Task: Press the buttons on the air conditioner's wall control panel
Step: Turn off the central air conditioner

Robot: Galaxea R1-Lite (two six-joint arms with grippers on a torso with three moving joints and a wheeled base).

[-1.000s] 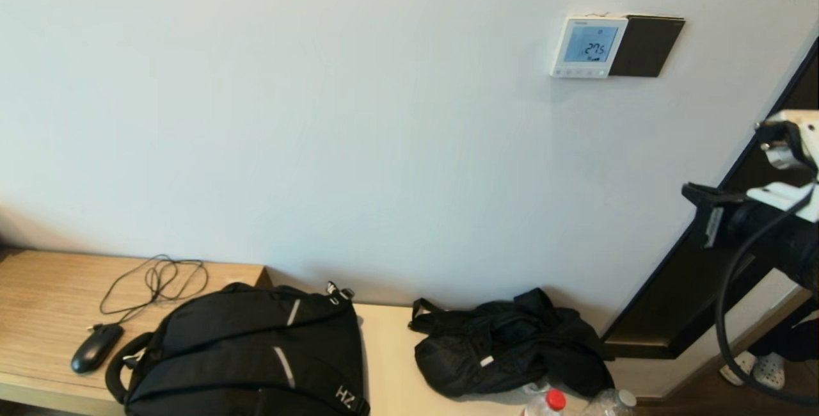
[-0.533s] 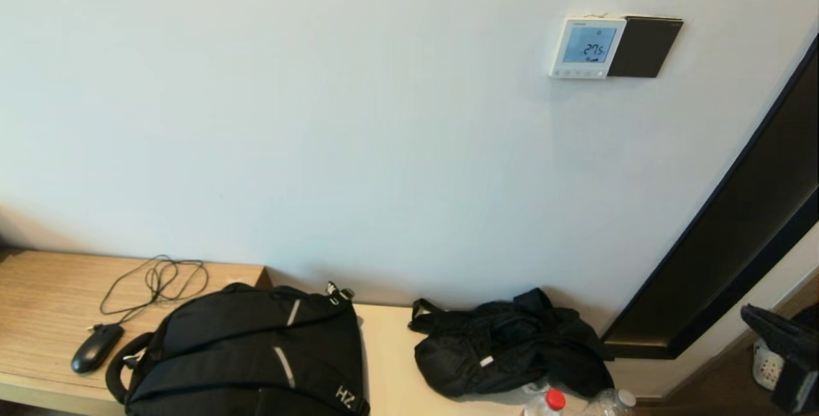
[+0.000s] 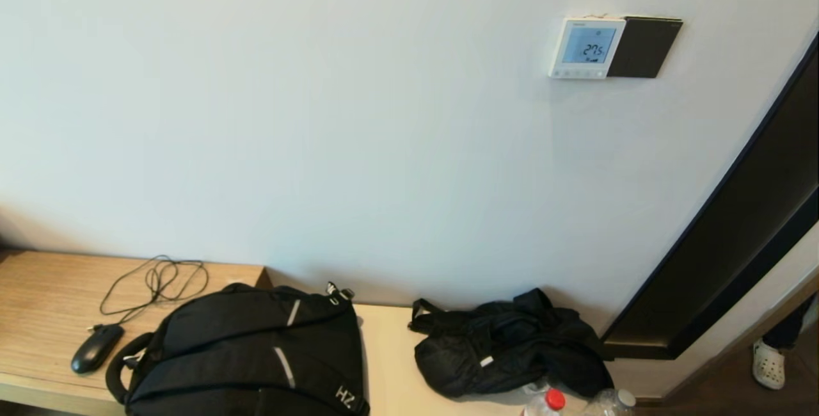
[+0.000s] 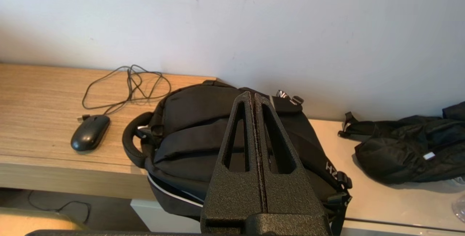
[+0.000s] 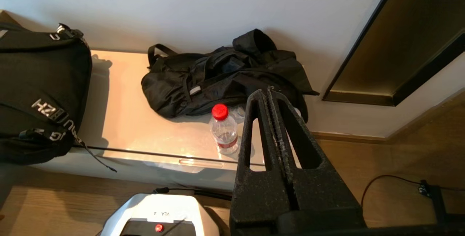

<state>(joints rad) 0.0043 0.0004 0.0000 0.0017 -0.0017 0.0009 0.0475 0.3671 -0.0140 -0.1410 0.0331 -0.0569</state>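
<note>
While the air conditioner's wall control panel [image 3: 587, 47] hangs at the upper right of the head view, white, its pale blue screen lit above the buttons [image 3: 579, 73], only the wrist views show our grippers. The left gripper [image 4: 253, 96] is clenched over the backpack [image 4: 203, 134]; the right gripper [image 5: 268, 91] is clenched near the bottle [image 5: 223, 128]. The right arm has left the head view since earlier.
</note>
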